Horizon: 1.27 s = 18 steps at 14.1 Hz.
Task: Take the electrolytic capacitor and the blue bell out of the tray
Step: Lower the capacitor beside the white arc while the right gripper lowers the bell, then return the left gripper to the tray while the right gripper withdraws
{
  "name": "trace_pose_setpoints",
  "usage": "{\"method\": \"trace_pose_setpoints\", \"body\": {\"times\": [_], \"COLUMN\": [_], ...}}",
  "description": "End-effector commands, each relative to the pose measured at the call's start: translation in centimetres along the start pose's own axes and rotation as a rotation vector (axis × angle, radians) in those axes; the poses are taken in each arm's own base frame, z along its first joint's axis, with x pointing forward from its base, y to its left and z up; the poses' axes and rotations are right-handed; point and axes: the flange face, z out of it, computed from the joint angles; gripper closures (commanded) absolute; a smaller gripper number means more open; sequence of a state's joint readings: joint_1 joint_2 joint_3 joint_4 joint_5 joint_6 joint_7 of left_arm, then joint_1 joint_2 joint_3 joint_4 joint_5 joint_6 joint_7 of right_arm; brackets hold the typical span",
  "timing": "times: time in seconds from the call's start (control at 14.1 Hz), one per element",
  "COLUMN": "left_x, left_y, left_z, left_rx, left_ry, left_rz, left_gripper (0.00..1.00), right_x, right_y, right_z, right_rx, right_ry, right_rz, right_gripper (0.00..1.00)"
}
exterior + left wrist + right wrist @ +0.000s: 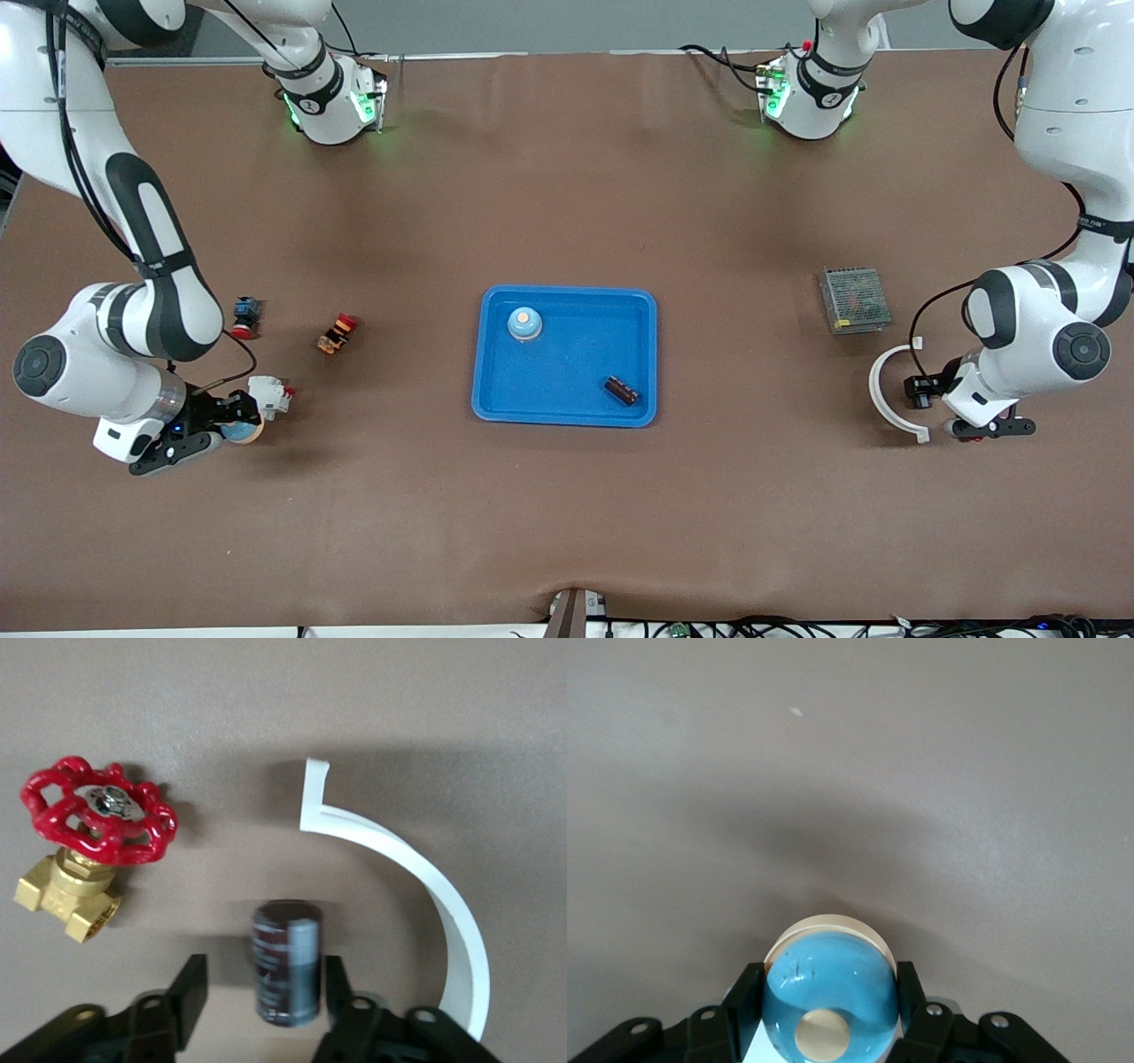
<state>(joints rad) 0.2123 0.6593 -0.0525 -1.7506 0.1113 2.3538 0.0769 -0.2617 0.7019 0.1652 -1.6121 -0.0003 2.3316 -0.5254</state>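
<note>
Capacitor business first: the left hand (259,979) hangs low over the desk at the left arm's end, fingers spread. A dark electrolytic capacitor (285,961) sits in the gap between them, with daylight showing beside it on at least one side. It looks smeared, so it may be dropping or already lying on the desk, hard to call. Either way the spot makes sense: it's well away from the blue tray (567,290), tucked between a white curved strip (425,877) and a brass valve with a red handwheel (89,842).

Over at the right arm's end, the right hand (828,985) is clamped tight on a blue bell (828,997). The fingers squeeze the dome from both sides and the button faces the wrist camera. It is held over bare desk, clear of the tray, which reads as a carry to a drop point and not yet a release.

Now the twist: in the front view the tray at the desk's centre is not empty. A second bell (524,324) sits in the corner nearer the robots and a second capacitor (622,390) in the corner diagonally across from it. By that view, the job looks unfinished.
</note>
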Motion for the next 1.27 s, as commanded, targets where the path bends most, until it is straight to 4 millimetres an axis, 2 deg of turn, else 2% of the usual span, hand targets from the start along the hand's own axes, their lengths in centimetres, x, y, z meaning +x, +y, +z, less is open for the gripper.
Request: {"method": "trace_pose_setpoints", "body": {"times": [0.0,0.07,0.28,0.42,0.57,0.71,0.85,0.99,1.06,1.13,1.2], "left_x": [0.2,0.1,1.1,2.0,2.5,2.7,2.4,3.1,2.8,2.6,2.4], "left_y": [0.3,0.9,6.1,10.6,15.3,19.3,23.9,28.3,30.4,31.9,33.2], "left_z": [-3.1,-4.8,-9.5,-12.7,-15.3,-15.9,-15.1,-14.8,-14.4,-14.4,-14.7], "left_rx": [0.014,0.016,0.021,0.027,0.029,0.025,-0.011,-0.050,-0.050,-0.056,-0.072], "left_ry": [0.007,-0.004,-0.024,-0.040,-0.026,-0.005,-0.028,-0.029,-0.031,-0.026,-0.012], "left_rz": [-0.016,-0.055,-0.168,-0.259,-0.347,-0.437,-0.526,-0.661,-0.713,-0.756,-0.804], "left_gripper": [0.00,0.00,0.00,0.00,0.00,0.00,0.00,0.00,0.00,0.00,0.00], "right_x": [0.2,0.2,0.0,-0.2,-0.4,-0.6,-0.6,-0.5,-0.5,-0.4,-0.5], "right_y": [2.6,3.3,5.6,6.7,6.9,7.1,7.1,7.1,7.1,7.0,7.4], "right_z": [0.4,0.4,1.8,2.5,3.0,3.3,3.5,3.7,3.6,3.6,3.5], "right_rx": [0.013,0.010,0.008,0.009,0.011,0.011,0.010,0.009,0.008,0.007,0.001], "right_ry": [0.027,0.034,0.042,0.047,0.045,0.045,0.042,0.042,0.043,0.045,0.054], "right_rz": [-0.042,-0.058,-0.089,-0.097,-0.099,-0.101,-0.103,-0.099,-0.098,-0.096,-0.093], "right_gripper": [1.00,1.00,1.00,1.00,1.00,1.00,1.00,1.00,0.89,0.28,0.00]}}
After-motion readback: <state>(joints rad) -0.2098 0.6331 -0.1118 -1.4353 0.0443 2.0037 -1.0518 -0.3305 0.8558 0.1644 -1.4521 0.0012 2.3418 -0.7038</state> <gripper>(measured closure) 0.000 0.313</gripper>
